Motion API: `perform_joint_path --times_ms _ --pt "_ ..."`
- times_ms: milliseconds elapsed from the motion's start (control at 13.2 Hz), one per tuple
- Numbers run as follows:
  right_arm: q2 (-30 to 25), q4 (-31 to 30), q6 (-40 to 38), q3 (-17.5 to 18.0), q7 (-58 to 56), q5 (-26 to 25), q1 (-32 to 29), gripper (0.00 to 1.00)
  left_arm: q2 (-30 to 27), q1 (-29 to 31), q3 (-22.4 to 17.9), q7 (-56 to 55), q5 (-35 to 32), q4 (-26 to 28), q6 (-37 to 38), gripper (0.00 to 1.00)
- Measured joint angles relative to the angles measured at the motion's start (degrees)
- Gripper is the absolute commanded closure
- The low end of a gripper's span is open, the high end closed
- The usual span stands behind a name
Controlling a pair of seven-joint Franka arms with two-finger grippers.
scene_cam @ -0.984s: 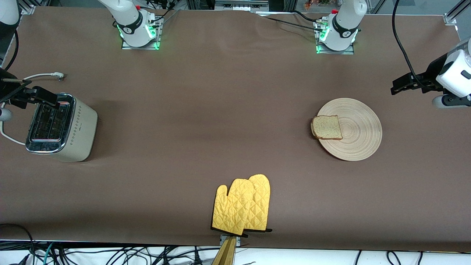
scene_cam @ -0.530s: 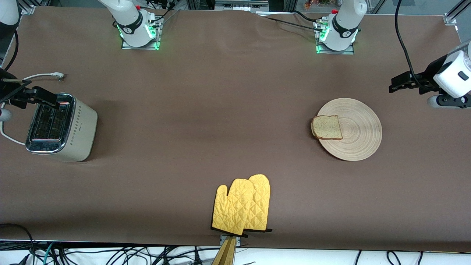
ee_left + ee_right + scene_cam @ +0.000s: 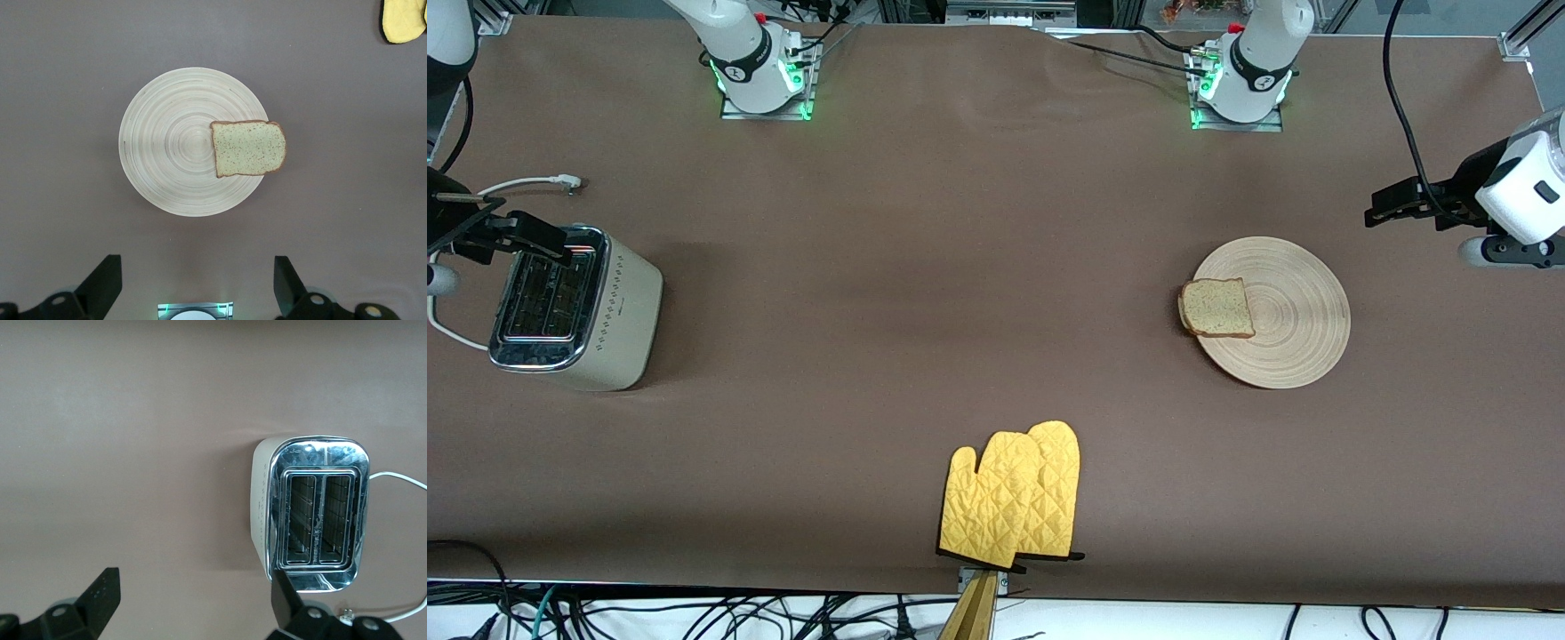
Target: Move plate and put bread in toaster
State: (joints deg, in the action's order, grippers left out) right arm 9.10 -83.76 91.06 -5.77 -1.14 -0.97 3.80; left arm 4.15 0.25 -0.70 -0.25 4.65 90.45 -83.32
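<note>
The left end effector (image 3: 1383,212) hangs wide open and empty over bare bench near the plate (image 3: 1285,311). The right end effector (image 3: 534,233), equally open and empty, hovers at the toaster (image 3: 574,308). The bread (image 3: 1216,308), soft and light, overhangs the plate's rim; that free edge probably suits gripping. Open bench lies between plate and toaster.

The table (image 3: 960,267) is a plain dull brown. The plate (image 3: 1294,333) is pale beige wood with fine concentric rings. The bread (image 3: 1216,308) is light brown, speckled with dark flecks, with a darker crust. The toaster (image 3: 574,307) is cream-white with a shiny chrome top, a dotted pattern on its side and a white cord (image 3: 516,185). The oven mitts (image 3: 1014,493) are bright yellow, diamond-quilted, edged in black
</note>
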Motion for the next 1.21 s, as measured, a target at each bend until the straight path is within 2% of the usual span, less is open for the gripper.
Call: perform_joint_path --times_ms 1211 --pt "0.06 0.20 0.04 -0.06 0.00 -0.03 -0.08 0.00 0.62 1.70 -0.17 0.61 1.25 0.00 0.23 0.00"
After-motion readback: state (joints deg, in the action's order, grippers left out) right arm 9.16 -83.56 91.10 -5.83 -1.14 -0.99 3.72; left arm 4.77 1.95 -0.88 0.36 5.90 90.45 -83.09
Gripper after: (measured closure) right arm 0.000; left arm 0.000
